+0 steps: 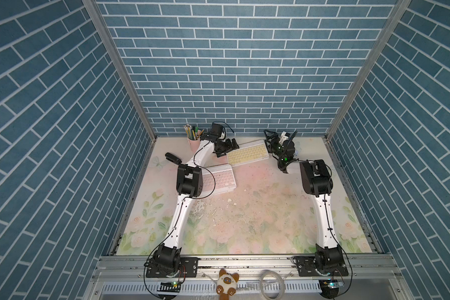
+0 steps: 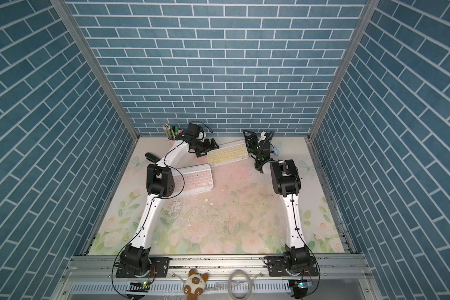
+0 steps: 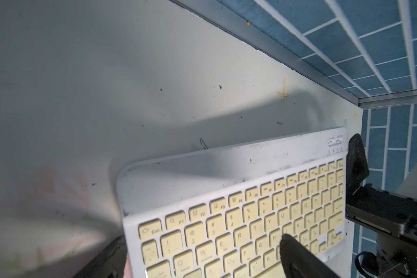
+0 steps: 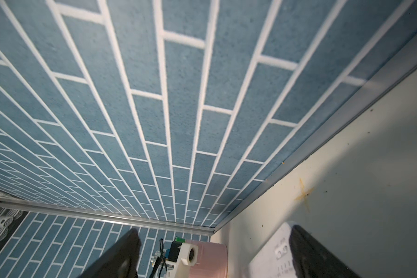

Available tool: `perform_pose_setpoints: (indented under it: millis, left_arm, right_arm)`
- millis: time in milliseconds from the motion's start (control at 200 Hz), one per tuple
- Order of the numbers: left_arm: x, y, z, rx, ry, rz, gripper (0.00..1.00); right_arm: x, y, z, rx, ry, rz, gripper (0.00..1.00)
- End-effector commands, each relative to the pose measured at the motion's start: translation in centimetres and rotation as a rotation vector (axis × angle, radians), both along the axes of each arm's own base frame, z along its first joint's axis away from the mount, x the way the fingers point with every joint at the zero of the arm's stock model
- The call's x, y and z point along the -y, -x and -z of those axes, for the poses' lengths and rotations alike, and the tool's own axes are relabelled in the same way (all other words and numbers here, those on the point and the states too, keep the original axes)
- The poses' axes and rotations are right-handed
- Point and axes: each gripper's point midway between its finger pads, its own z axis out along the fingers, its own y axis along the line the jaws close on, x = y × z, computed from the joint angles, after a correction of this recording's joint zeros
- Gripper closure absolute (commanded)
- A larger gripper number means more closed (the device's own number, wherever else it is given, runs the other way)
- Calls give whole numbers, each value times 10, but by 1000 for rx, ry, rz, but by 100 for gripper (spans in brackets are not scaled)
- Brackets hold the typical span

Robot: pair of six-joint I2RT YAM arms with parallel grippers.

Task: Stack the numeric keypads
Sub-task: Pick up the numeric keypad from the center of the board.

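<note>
- The left gripper [image 1: 228, 149] is spread wide at the left end of the yellow keypad [image 1: 247, 153].
- In the left wrist view one of its fingers [image 3: 299, 257] hangs over the keys. The other finger [image 3: 113, 260] sits beside and partly behind the keypad's near edge, so that end lies between the two.
- I cannot tell whether either finger touches the keypad.
- The right gripper [image 1: 269, 142] is also spread wide, at the right end of the same keypad.
- In the right wrist view one finger [image 4: 318, 255] lies across the keypad's corner by its switch. The other finger [image 4: 116, 260] stands well apart from it, with nothing pinched between them.
- The left wrist view shows that finger [image 3: 356, 163] right against the keypad's right edge.
- The yellow keypad lies at the back middle of the worktop [image 1: 244, 220], near the back wall and turned a little askew.
- The pink keypad [image 1: 218, 179] lies nearer the front and to the left, partly under the left arm's elbow. Pale edges show beneath it, as though it rests on another keypad.
- A pink cup [image 1: 194, 144] of pencils stands in the back left corner, with a black stapler [image 1: 172, 157] just in front of it.
</note>
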Motion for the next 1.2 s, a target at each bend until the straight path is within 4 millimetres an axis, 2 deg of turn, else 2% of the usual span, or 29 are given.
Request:
perform_pose_setpoints:
  millis: [0,110,215,435,780,1005,1195]
  left_arm:
    - [36,17,18,-45,70,83,0]
    - [36,17,17,-43,70,86,0]
    - [36,18,18,-42,70,84,0]
    - [36,18,17,-45,74,83,1]
    - [37,17,15,-36,81,83,0]
    - [37,17,12,-31,79,90,1]
    - [37,18,12,-31,74,94,0]
  right_arm:
    - [-61,26,-39,5,-134,-127,4]
    - [-67,26,-37,-9,-152,-119,4]
    - [-63,25,-37,-27,-205,-75,4]
    - [-66,20,-45,-48,-278,-58,4]
    - [-78,27,-30,-164,-209,-95,4]
    - [-94,33,-23,-285,-159,-136,2]
    - [-96,40,-18,-315,-117,-162,1]
